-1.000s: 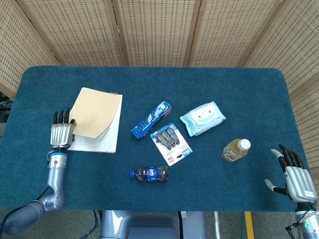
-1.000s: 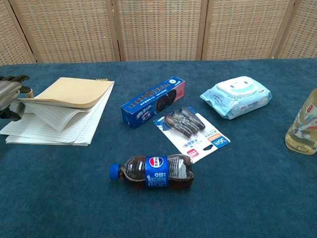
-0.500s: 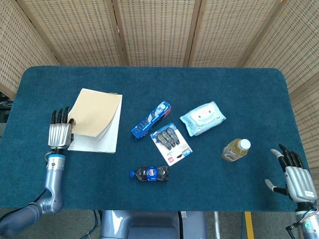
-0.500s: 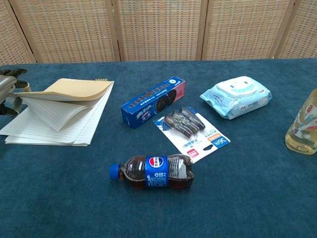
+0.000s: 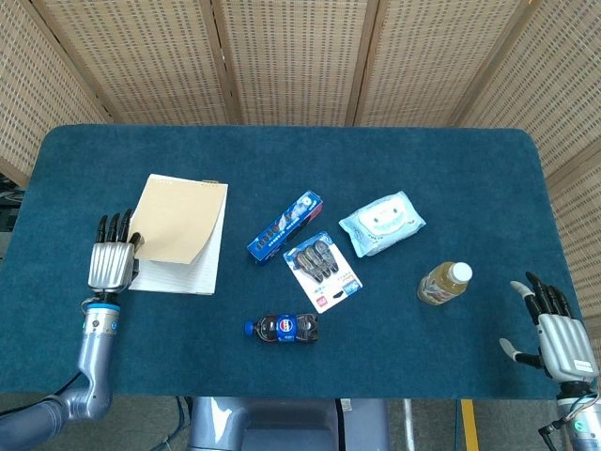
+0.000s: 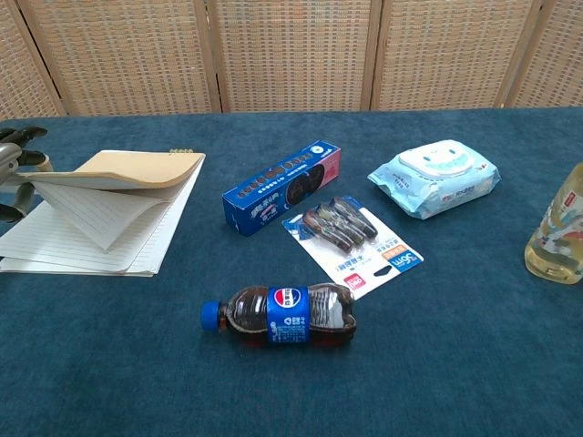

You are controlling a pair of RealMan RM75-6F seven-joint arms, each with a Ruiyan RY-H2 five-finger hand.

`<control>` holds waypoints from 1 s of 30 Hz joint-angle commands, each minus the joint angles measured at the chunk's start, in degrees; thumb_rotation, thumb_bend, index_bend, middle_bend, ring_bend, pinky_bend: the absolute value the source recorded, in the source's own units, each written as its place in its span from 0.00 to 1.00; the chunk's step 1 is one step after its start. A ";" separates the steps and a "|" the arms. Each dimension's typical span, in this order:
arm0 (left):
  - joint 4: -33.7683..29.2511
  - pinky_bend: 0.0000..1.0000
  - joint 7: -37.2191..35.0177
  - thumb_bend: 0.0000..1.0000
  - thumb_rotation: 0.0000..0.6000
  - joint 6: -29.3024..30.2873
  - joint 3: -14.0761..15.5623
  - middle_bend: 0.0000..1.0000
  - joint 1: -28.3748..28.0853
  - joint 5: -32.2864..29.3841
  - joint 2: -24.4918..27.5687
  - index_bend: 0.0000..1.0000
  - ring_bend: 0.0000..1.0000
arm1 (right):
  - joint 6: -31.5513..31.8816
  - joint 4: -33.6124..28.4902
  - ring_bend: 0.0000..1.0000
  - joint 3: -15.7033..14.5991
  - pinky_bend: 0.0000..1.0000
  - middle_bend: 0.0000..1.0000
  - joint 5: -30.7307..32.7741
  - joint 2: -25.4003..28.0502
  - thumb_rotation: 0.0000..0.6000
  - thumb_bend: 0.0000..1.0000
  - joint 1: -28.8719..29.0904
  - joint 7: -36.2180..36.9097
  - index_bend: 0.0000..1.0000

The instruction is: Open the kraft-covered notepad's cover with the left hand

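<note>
1. Table [image 5: 394, 366] covered in dark teal felt-like cloth, rounded corners.
2. Folding screen [image 5: 291, 56] behind it, woven wicker panels in light wooden frames.
3. Grey floor [image 5: 432, 423] below front edge, with a yellow stripe [image 5: 468, 425].
4. Even, soft lighting.

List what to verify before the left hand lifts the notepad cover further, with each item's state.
1. Left hand at the notepad's left edge: ok.
2. Cover raised off the lined pages: ok, partly.
3. Fingers actually gripping the cover: ok.
4. Cookie box apart from the notepad: ok.
5. Right hand away, holding nothing: ok.
</note>
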 commanded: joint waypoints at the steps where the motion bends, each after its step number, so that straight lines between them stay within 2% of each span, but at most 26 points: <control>1: -1.51 0.00 0.38 0.68 1.00 1.17 0.78 0.00 0.73 1.05 0.55 0.78 0.00 | -0.02 -0.01 0.00 -0.01 0.00 0.00 0.01 0.02 1.00 0.26 0.01 -0.02 0.11; 30: -12.88 0.00 1.06 0.68 1.00 8.25 7.75 0.00 7.18 10.33 5.51 0.79 0.00 | -0.04 -0.11 0.00 -0.04 0.00 0.00 0.05 0.01 1.00 0.26 -0.01 -0.20 0.11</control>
